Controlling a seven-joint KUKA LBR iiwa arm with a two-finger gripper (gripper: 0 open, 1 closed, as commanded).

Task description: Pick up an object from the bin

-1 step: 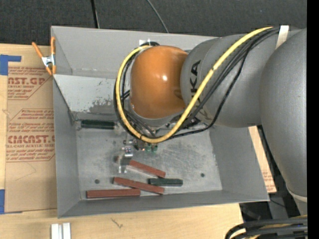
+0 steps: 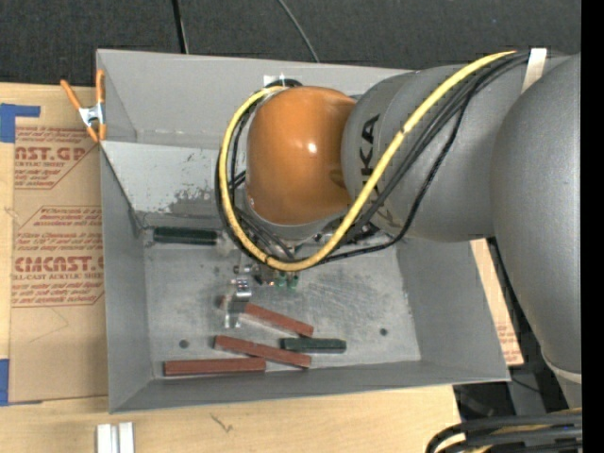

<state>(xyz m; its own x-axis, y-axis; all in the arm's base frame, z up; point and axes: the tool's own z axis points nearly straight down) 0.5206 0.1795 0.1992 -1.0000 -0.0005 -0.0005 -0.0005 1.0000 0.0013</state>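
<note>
My gripper [image 2: 236, 299] hangs under the arm's wrist, low over the bin floor left of the middle. Its tip is right at the left end of a red-brown flat stick [image 2: 280, 322] that lies slanted on the floor. Whether it touches that stick I cannot tell. A second red-brown stick [image 2: 260, 350] lies just below it, and a short dark green stick [image 2: 312, 344] rests against that one's right end.
A third red-brown stick [image 2: 213, 368] lies along the bin's front wall at the lower left. Another dark green stick [image 2: 185, 237] lies by the back left wall. The arm covers the bin's upper right part.
</note>
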